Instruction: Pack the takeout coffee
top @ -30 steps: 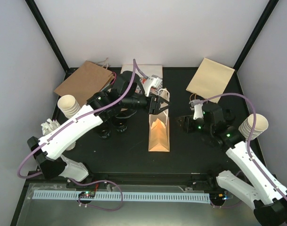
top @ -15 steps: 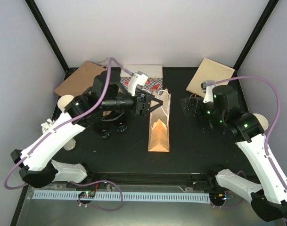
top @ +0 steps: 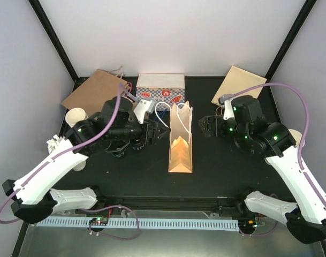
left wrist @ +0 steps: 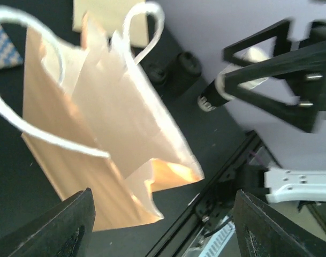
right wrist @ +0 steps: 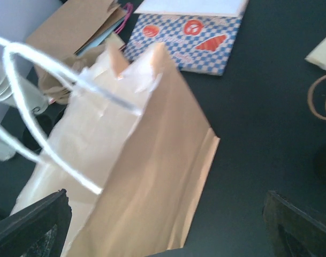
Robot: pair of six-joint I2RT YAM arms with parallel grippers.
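Top view: your L pincer (top: pixel 158 132) and R pincer (top: pixel 204 127) sit either side of the open paper bag (top: pixel 180 140) mid-worktop (top: pixel 216 166). Two black coffee cups (top: pixel 120 151) stand left of the bag, partly under the L arm (top: pixel 71 152). L wrist: jaws apart, holding nothing. R wrist: jaws apart, holding nothing, bag ahead.

In the middle of the top view a paper bag (top: pixel 180 143) stands on the table (top: pixel 216 176). Behind it, at upper centre, lies a box (top: pixel 160 85). A flat bag (top: pixel 96 93) lies at upper left and a second flat bag (top: pixel 239 90) at upper right. Two black cups (top: pixel 120 151) sit left of the standing bag, partly under the left arm (top: pixel 61 160). Stacked cups (top: pixel 77 119) stand farther left.
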